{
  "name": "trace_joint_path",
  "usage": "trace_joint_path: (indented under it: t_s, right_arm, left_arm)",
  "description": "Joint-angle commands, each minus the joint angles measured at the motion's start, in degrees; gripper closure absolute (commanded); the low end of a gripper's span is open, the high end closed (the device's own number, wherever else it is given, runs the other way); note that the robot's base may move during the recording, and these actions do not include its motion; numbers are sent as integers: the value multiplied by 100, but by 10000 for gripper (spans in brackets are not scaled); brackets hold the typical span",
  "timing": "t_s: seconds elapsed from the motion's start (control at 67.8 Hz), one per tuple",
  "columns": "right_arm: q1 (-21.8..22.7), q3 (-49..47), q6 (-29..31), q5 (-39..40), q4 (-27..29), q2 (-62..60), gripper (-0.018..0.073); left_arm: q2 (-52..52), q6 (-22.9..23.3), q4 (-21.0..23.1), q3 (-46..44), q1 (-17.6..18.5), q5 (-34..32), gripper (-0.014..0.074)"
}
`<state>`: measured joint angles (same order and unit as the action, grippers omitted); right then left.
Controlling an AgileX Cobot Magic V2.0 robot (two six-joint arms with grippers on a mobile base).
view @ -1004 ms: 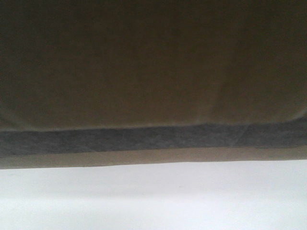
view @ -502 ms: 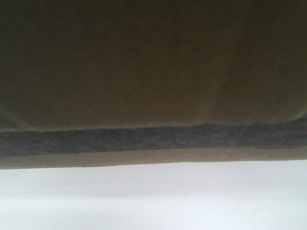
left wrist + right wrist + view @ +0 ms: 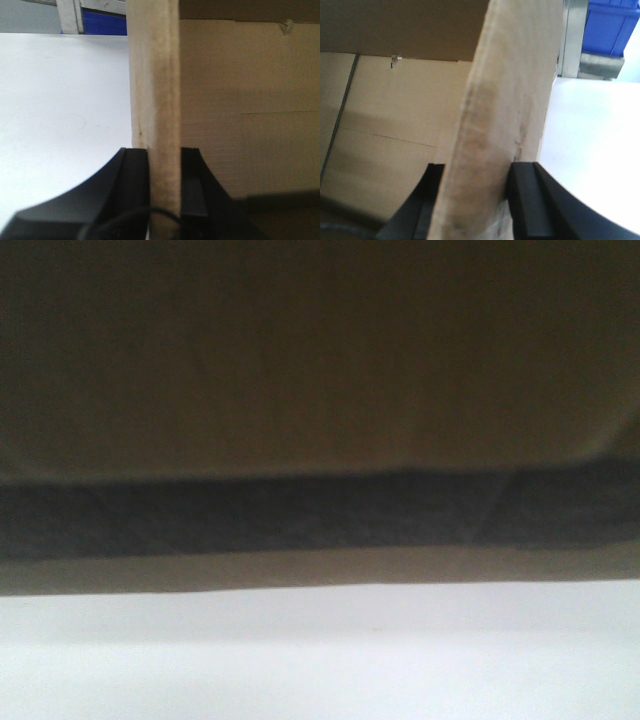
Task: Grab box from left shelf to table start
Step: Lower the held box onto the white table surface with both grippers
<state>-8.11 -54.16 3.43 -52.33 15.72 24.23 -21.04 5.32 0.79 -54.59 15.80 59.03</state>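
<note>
Inside left claw (image 3: pixel 165 156) and right claw (image 3: pixel 476 174) — walls of the box (image 3: pixel 250 100).

Legible text, labels, brands, numbers, signs: none.
Box (image 3: pixel 320 360), front view: blurred dark band (image 3: pixel 300 515) across brown cardboard, no lettering readable.
Box, both wrist views: cardboard faces plain, no print legible.
Blue bin (image 3: pixel 610 25), right wrist view: no marking readable.

front view is dim and blurred, the box (image 3: pixel 320 370) in deep shadow. the table (image 3: pixel 60 100) glares white beside the left gripper (image 3: pixel 165 160); cardboard nearest it is unfocused.
</note>
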Motion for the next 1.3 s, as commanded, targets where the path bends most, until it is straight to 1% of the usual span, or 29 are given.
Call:
trace_joint_path:
  t_s: [0.0, 0.089, 0.207, 0.295, 0.413, 0.605, 0.708, 0.797, 0.9, 0.974, 1.092, 1.181, 1.284]
  right_arm:
    - [18, -569, 24, 521, -8, 700, 502]
    - [18, -997, 24, 169, -8, 1330, 502]
    - [18, -1496, 24, -357, -8, 2170, 502]
    - [18, -1747, 24, -485, -8, 2722, 502]
    - [18, -1836, 24, -303, -20, 3329, 502]
    - [18, -1836, 24, 130, -195, 4208, 502]
    - [18, -1836, 24, 292, -254, 4645, 502]
    - [18, -1836, 29, 328, -320, 4940, 502]
    - [18, -1836, 29, 314, -355, 5175, 502]
    - [18, -1836, 29, 314, -355, 5250, 502]
    - [18, -1836, 29, 360, -361, 5277, 502]
    - [18, -1836, 29, 399, -382, 5277, 502]
    - [18, -1836, 29, 403, -398, 5277, 502]
  left_arm:
    - [-576, 83, -188, -623, 36, -827, 696]
    - [-1137, 554, -354, -995, 36, -588, 696]
    - [-1860, 571, -354, -1337, 36, -486, 696]
    - [-2390, 571, -376, -1433, 36, -592, 696]
    - [-2936, 571, -389, -1433, 36, -821, 696]
    - [-3752, 571, -466, -1421, 2, -1169, 696]
    - [-4184, 636, -418, -1421, -197, -1398, 696]
    - [-4499, 655, -185, -1421, -439, -1483, 696]
    - [-4805, 655, 56, -1421, -706, -1459, 696]
    - [-4983, 624, 65, -1421, -821, -1446, 696]
    - [-5263, 395, 43, -1421, -893, -1309, 696]
    - [-5439, 363, 43, -1421, -898, -1201, 696]
    - [-5612, 211, 54, -1421, -898, -1114, 695]
